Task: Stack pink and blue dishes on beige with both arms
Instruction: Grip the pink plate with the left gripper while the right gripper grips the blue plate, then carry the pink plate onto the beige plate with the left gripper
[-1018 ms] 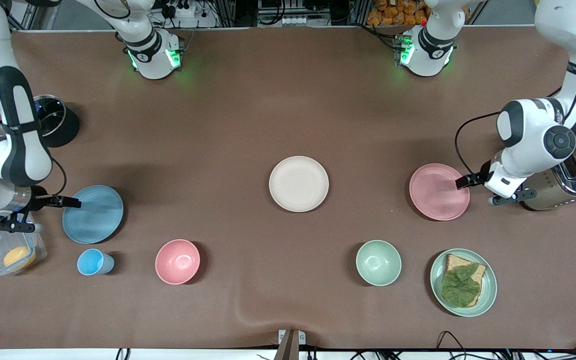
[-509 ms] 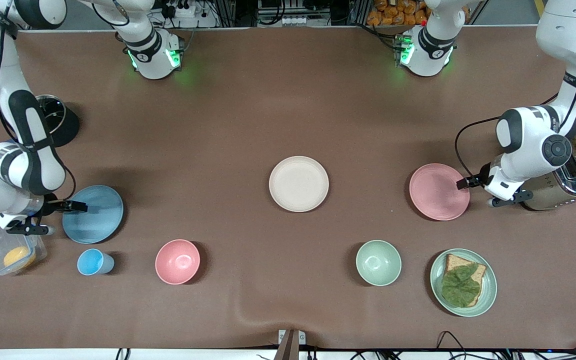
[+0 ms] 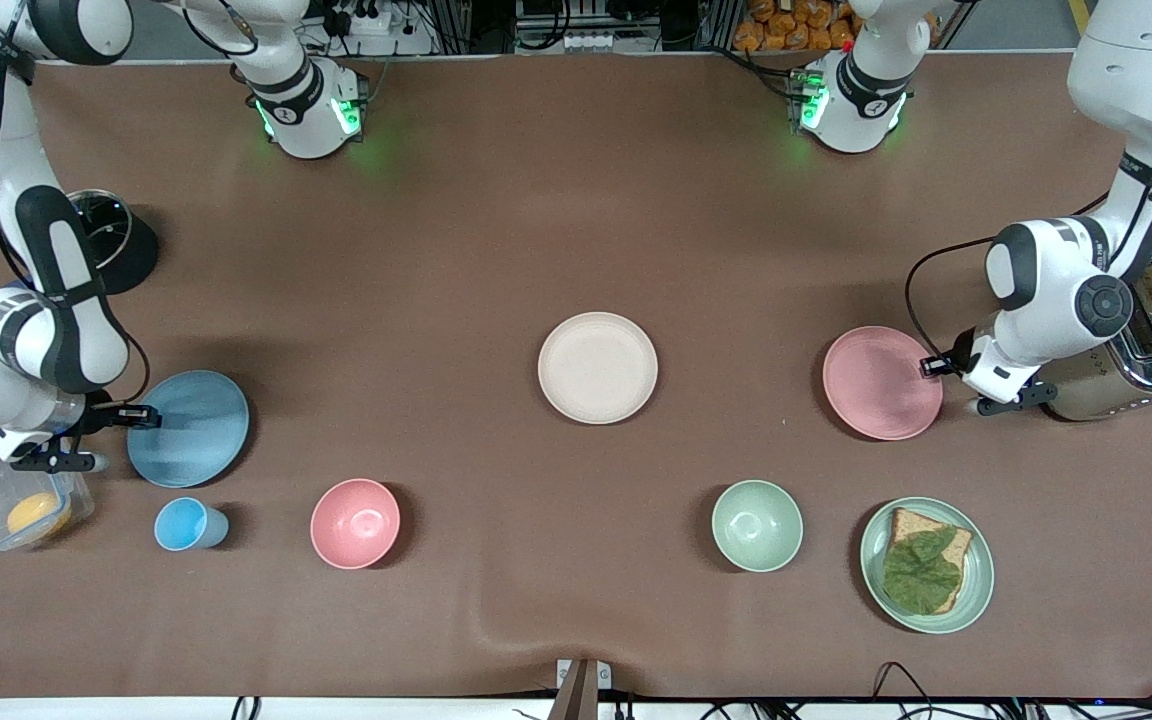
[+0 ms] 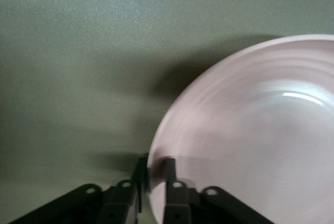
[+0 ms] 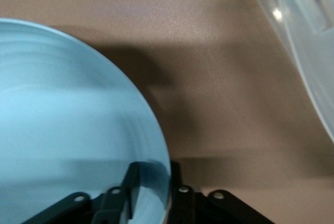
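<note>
Front view: left pincer (image 3: 929, 367) closes on pink plate (image 3: 881, 383) rim; right pincer (image 3: 143, 412) closes on blue plate (image 3: 191, 428) rim.

The left gripper (image 4: 155, 182) straddles the rim of the pink plate (image 4: 250, 135), one dark finger (image 4: 169, 174) on the plate's upper face and the other just outside its edge. The rim looks almost pinched, though blur hides contact. Bare table surface (image 4: 78, 51) surrounds them.

This looks like a robot lab made up like a kitchen. Two white arms (image 3: 1066, 290) are bolted to a brown table (image 3: 496, 220). Wires and metal frames run along the table's top edge. A toaster (image 3: 1126, 370), bowls (image 3: 356, 523) and plates sit on the table.
</note>
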`<state>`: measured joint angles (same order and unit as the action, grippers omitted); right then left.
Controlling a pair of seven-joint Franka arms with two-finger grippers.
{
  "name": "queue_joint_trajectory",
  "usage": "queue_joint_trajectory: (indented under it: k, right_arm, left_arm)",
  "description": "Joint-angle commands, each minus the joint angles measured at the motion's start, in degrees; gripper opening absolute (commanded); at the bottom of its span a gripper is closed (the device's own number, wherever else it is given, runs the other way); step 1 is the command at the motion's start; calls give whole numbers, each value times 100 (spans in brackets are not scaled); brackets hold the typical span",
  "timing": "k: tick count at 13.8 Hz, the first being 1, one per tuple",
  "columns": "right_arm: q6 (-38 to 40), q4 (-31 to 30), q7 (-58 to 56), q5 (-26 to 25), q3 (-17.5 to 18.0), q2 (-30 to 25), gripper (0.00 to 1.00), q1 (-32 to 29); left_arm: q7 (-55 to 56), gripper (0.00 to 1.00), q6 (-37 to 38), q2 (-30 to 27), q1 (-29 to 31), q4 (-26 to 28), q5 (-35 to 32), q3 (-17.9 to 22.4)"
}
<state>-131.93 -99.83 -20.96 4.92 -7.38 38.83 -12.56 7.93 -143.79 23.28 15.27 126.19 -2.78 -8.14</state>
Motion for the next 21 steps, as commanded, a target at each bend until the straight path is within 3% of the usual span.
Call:
queue_joint_trajectory:
  k: [1, 7, 12, 15, 18, 21]
  right_arm:
    - [141, 34, -303, 80, 88, -95, 0, -89]
    - [1536, 148, -242, 88, 166, -850, 0, 26]
    - [3153, 604, -41, 553, 237, -1299, 0, 201]
    - [3656, 658, 345, 721, 237, -1597, 0, 499]
    - [3780, 649, 1144, 756, 246, -1844, 0, 912]
    - [3956, 658, 2110, 1247, 237, -1950, 0, 1282]
  left_arm:
    - [7, 0, -27, -295, 116, 72, 58, -91]
    - [216, 0, 1000, -1544, 82, -67, 1191, -1126]
    - [2262, 0, 1169, -1423, -146, -384, 1104, -2673]
    - [3291, 0, 1012, -1133, -1050, -481, 1000, -2754]
    - [4074, 0, 538, -633, -1622, -481, 368, -2754]
    - [4471, 0, 123, 79, -1720, -709, -448, -2746]
